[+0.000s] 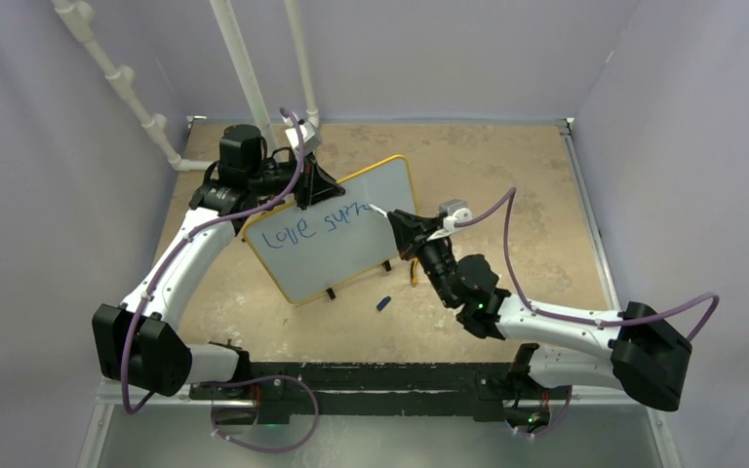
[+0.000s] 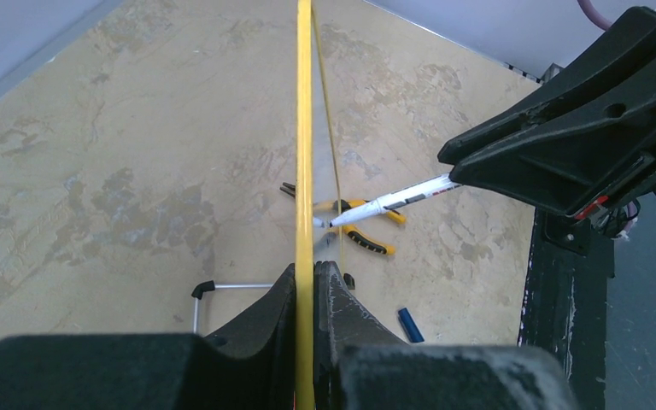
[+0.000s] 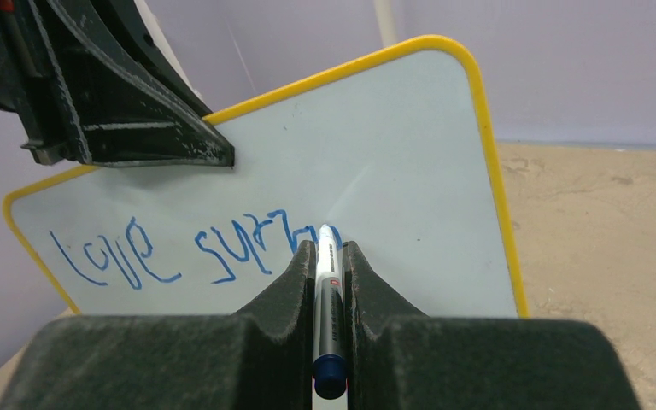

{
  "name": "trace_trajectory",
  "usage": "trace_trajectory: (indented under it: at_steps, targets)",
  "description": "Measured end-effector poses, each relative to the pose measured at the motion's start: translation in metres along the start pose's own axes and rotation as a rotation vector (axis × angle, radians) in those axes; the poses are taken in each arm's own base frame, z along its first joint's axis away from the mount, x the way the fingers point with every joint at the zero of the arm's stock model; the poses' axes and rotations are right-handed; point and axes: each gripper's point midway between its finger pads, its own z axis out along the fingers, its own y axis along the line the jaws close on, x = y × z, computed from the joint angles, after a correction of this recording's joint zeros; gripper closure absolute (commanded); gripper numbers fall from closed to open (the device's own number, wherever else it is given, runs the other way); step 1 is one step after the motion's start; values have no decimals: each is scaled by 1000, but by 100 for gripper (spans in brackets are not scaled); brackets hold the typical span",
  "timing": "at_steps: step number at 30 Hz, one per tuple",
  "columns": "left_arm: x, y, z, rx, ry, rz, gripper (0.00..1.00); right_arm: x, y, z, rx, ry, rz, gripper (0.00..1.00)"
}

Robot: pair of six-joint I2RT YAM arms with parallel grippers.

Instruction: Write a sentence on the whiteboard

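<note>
The whiteboard [image 1: 343,261], pale with a yellow frame, stands tilted on black feet at mid-table. Blue writing [image 1: 314,224] on it reads roughly "love surr" in one line; it also shows in the right wrist view [image 3: 188,252]. My left gripper [image 1: 314,190] is shut on the board's top edge [image 2: 305,128], with a finger on each side of the frame. My right gripper [image 1: 402,228] is shut on a white marker [image 3: 328,290] with a blue end. The marker's tip touches the board [image 3: 410,171] at the end of the writing.
Yellow-and-black pliers [image 2: 363,224] lie on the table at the foot of the board's right end. A blue marker cap [image 1: 383,303] lies in front of the board near the right arm. White pipes [image 1: 244,68] run up the back left wall. Purple walls close in the table.
</note>
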Motion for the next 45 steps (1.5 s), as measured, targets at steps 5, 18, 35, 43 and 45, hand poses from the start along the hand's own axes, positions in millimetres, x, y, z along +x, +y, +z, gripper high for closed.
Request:
trace_trajectory:
  at_steps: [5,18,35,43,45]
  targets:
    - [0,0,0,2,0,0,100,-21,1,-6,-11,-36,22,100]
    - [0,0,0,2,-1,0,100,-17,-2,-6,-8,-28,-35,100]
    - [0,0,0,3,-1,1,100,-5,-4,-1,2,-13,-67,100]
    - [0,0,0,1,-1,0,100,-1,-7,-1,21,-2,-70,100]
    - [0,0,0,0,0,0,100,0,-10,-2,33,4,-67,100]
